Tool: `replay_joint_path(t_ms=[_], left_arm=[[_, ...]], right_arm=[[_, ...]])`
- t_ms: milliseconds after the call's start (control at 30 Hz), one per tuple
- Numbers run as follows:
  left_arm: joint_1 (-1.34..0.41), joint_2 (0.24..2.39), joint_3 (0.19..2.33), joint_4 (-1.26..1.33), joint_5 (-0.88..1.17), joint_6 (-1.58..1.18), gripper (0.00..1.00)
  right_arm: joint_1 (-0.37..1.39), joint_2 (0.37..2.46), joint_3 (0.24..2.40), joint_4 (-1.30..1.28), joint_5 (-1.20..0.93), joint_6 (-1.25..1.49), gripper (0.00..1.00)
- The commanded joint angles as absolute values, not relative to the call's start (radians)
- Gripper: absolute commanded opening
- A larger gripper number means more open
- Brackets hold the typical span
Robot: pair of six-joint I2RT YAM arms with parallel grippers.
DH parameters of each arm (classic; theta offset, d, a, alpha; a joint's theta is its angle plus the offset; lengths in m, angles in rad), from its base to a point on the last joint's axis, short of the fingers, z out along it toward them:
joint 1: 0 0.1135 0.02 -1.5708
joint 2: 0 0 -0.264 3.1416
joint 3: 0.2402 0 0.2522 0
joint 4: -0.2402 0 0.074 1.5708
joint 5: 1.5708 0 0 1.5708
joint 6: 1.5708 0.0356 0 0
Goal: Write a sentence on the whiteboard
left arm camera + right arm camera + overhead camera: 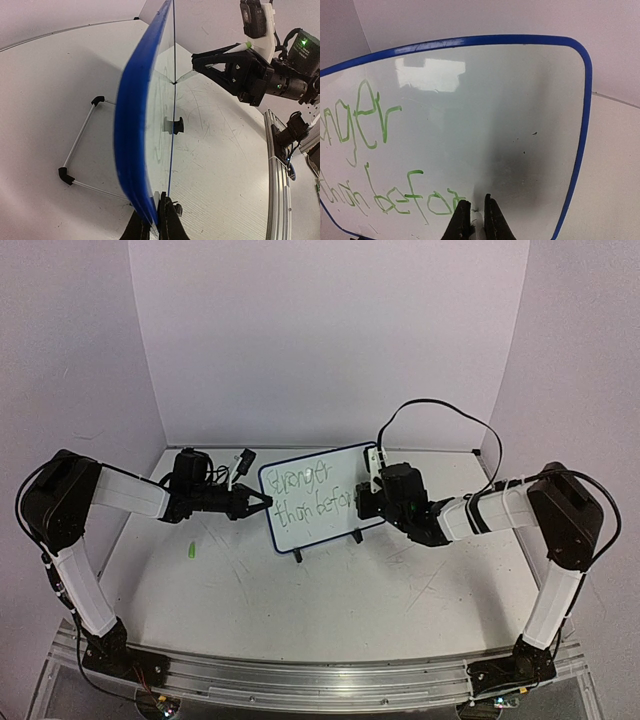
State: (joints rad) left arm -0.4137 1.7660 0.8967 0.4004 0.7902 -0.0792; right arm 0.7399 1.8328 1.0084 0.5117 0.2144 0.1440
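Whiteboard (318,520) stands upright on the bench (300,610) on two black clip feet (297,556), its written face toward the arm bases and tilted a bit counterclockwise in the top view. Blue frame with rounded corners.

The sentence (308,494) is on the whiteboard's face in green marker, two lines that read roughly "Stronger / than befor". It fills the left and middle of the whiteboard, and the right part of the whiteboard is bare. The right wrist view shows "nger" above and "than befor" (395,200) below.

Left gripper (262,502) is at the whiteboard's left edge with its fingers pressed together on the frame, pinching the whiteboard. The left wrist view shows the fingers (170,222) clamped over the blue edge (132,125), seen edge-on.

Right gripper (363,496) is at the whiteboard's right side, in front of the face, near the end of the lower line. Its jaws are drawn close around a thin white pen (239,48), whose green end sticks out behind the fingers in the left wrist view. In the right wrist view the gripper (476,215) points at the whiteboard just right of the last letter. Cannot tell whether the tip touches.

A small green bit (190,552) lies on the bench, left of the whiteboard and well apart from it.
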Motion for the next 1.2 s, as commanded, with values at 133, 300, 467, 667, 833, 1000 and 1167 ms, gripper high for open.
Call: replay_joint_path(t_ms=[133, 300, 467, 667, 833, 1000, 1167], left_arm=[[-0.403, 1.775, 0.903, 0.337, 0.644, 0.038, 0.00], [-0.402, 1.774, 0.904, 0.337, 0.646, 0.038, 0.00], [-0.402, 1.773, 0.901, 0.338, 0.646, 0.038, 0.00], [-0.402, 1.773, 0.900, 0.337, 0.647, 0.040, 0.00], [-0.402, 1.771, 0.900, 0.338, 0.646, 0.040, 0.00], [-0.402, 1.773, 0.902, 0.337, 0.646, 0.040, 0.00], [-0.402, 1.770, 0.900, 0.338, 0.644, 0.041, 0.00]], right_arm=[[0.723, 1.832, 1.041, 0.534, 0.308, 0.141, 0.00], [0.720, 1.823, 1.054, 0.540, 0.324, 0.117, 0.00], [0.720, 1.815, 1.066, 0.547, 0.318, 0.100, 0.00], [0.719, 1.814, 1.074, 0.551, 0.286, 0.102, 0.00], [0.721, 1.827, 1.080, 0.551, 0.264, 0.115, 0.00], [0.721, 1.837, 1.092, 0.542, 0.248, 0.123, 0.00], [0.725, 1.850, 1.099, 0.537, 0.233, 0.133, 0.00]])
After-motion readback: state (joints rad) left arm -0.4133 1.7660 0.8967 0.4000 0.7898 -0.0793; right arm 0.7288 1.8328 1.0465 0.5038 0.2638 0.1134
